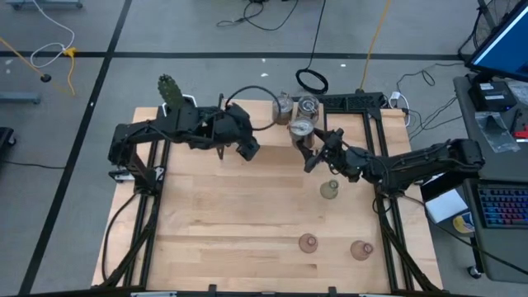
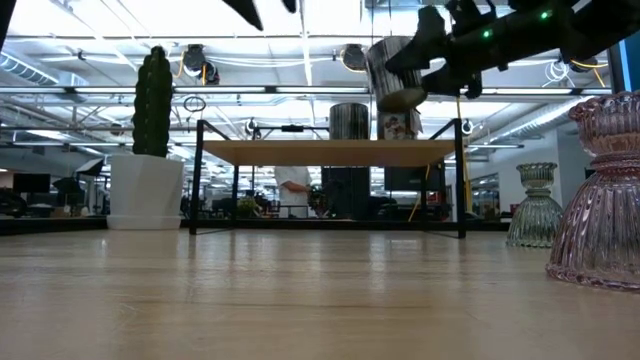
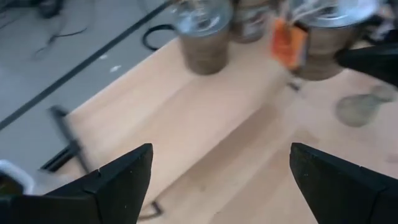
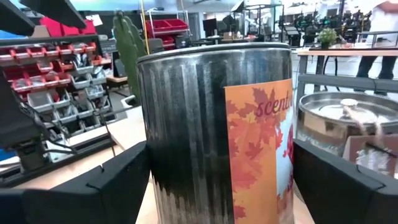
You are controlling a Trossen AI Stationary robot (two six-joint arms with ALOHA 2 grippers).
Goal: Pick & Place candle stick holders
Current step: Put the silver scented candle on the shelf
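**Q:** Step in hand?

**A:** Transport of one piece, by judgement. Right gripper (image 4: pixel 217 183) clamped on a round silvery holder (image 4: pixel 211 118) with an orange label, one finger on each flank. Raised off the table (image 1: pixel 231 214), as the low view shows. Carried close to the far edge, just beside two more silvery holders (image 1: pixel 285 105) standing there.

**Q:** The other arm?

**A:** Left gripper (image 3: pixel 221 180) spread wide and empty, hovering over the far left-centre of the board and facing the silvery group.

**Q:** Rest of the set?

**A:** Pale green holder (image 1: pixel 329 190) upright right of centre. Two pink holders (image 1: pixel 308 242) nearer the front edge, apart from each other. Cactus (image 1: pixel 172 91) at the far left corner, no part of the job.

**Q:** Next move?

**A:** Probably a straight descent onto the raised shelf beside the other two silvery holders, then release once the base sits flat. Release not shown, so not certain.

**Q:** Edges and room?

**A:** Broad bare wood across the centre and the left half. Tightest along the far edge, between the standing silvery pair and the left arm. Risk of a knock on the green holder if swung toward the right front. Black frame rails along both sides.
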